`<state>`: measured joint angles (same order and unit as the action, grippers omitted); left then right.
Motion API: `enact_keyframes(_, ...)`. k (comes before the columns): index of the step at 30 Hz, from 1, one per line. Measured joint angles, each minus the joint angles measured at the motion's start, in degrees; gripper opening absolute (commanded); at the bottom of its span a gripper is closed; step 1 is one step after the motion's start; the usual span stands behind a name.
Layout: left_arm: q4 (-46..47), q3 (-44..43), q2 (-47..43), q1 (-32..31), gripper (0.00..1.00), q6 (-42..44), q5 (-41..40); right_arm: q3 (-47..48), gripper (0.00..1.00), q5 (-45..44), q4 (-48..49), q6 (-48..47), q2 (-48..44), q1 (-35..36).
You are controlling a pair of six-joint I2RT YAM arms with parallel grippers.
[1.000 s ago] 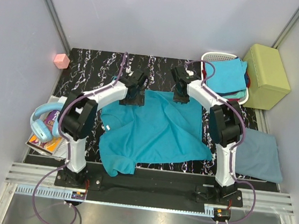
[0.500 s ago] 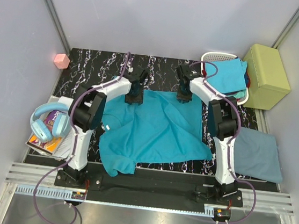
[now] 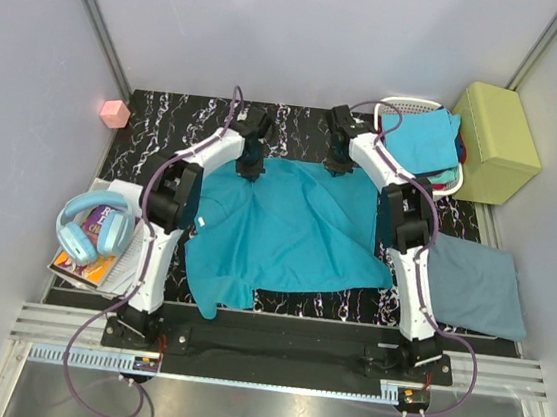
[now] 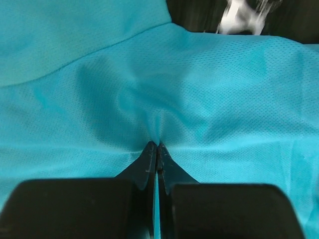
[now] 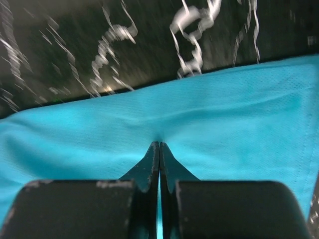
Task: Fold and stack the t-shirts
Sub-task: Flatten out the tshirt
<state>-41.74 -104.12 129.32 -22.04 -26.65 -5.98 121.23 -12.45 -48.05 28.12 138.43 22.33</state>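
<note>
No words, labels or numbers can be read; the cover of the book (image 3: 87, 269) at left is too small to read.

1. It was a robotics lab cell: plain grey partition walls (image 3: 298, 40) enclosed a black marbled tabletop (image 3: 157, 124).
2. At 6 o'clock, the left arm (image 3: 157, 255) and right arm (image 3: 413, 284) stood bolted to an aluminium rail (image 3: 54, 324).

Top camera high, looking down, far; both wrist cameras close on same teal t-shirt (image 3: 286, 230).
</note>
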Motion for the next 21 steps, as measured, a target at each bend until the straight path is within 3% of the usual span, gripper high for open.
enact_keyframes(11,-6.19,-19.69,11.13,4.63,0.03,1.46,2.64,20.81,0.00,0.37,-5.16,0.28,10.27,-2.95)
enact_keyframes(12,-6.67,-21.22,11.87,5.40,0.06,1.46,3.10,21.79,0.00,0.81,-5.42,0.31,10.93,-3.69)
enact_keyframes(13,-6.78,-22.62,12.61,6.25,0.18,1.44,3.45,22.25,0.00,1.14,-5.42,0.35,11.37,-4.22)
enact_keyframes(16,-7.08,-25.44,13.84,9.01,0.29,1.31,4.63,22.71,0.02,2.60,-5.55,0.37,12.24,-6.05)
enact_keyframes(17,-7.23,-25.94,13.94,9.88,0.35,1.20,5.11,22.73,0.15,3.13,-5.75,0.28,12.31,-6.58)
enact_keyframes(19,-7.43,-26.16,13.77,11.28,0.41,1.05,5.68,22.73,0.29,4.17,-6.12,0.17,12.26,-7.30)
enact_keyframes(20,-7.72,-26.14,13.42,11.82,0.51,0.92,5.64,22.53,0.37,4.46,-5.97,0.04,11.89,-7.37)
enact_keyframes(21,-8.17,-25.99,12.98,12.15,0.57,0.83,5.53,21.99,0.52,4.55,-5.92,-0.13,11.23,-7.28)
